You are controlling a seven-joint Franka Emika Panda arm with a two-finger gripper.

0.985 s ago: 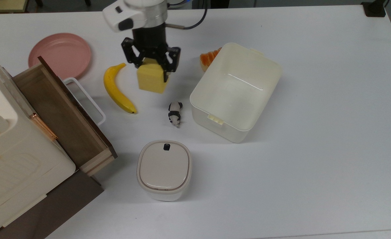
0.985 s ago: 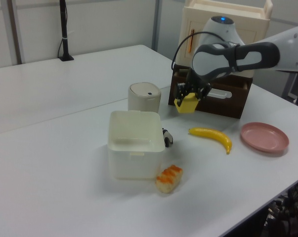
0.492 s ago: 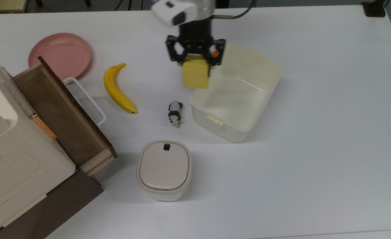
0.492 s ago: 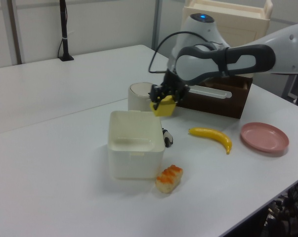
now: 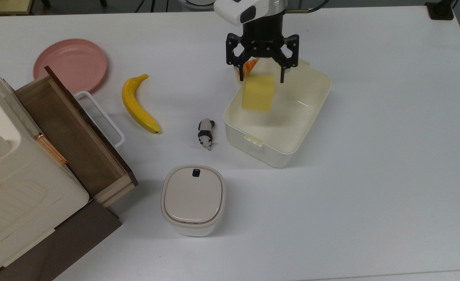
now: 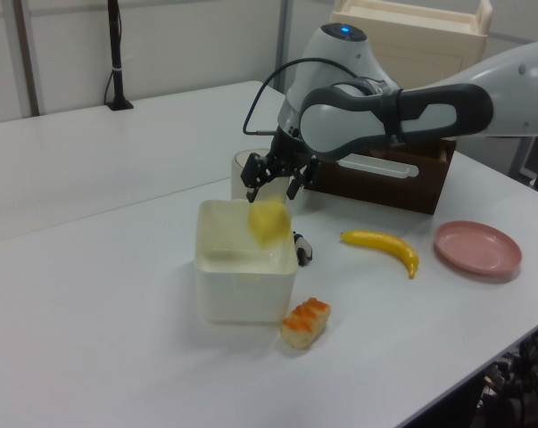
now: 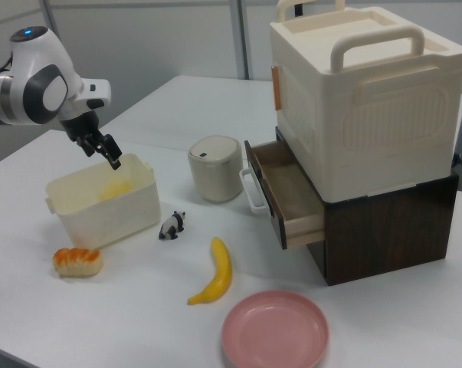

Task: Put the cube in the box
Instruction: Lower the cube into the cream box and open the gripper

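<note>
The yellow cube point(image 5: 258, 94) is blurred in mid-air, just inside the mouth of the cream-white box point(image 5: 271, 153). My gripper point(image 5: 261, 75) hangs directly above it at the box's far rim, open, and its fingers do not touch the cube. The left view has the gripper point(image 6: 270, 187) spread above the cube point(image 6: 269, 223), which is level with the rim of the box point(image 6: 242, 296). In the right view the gripper point(image 7: 102, 152) is over the box point(image 7: 100, 216), and the cube point(image 7: 117, 188) shows yellow in the open mouth.
A banana point(image 5: 139, 104), a panda toy point(image 5: 205, 133) and a pink plate point(image 5: 70, 64) lie on the top view's left of the box. An orange pastry point(image 5: 246, 67) sits by the box's far corner. A lidded container point(image 5: 193, 199) and an open wooden drawer point(image 5: 72, 134) stand nearer.
The gripper carried the cube from beside the banana toward the top view's right, over the box. It then opened and the cube dropped away from the fingers.
</note>
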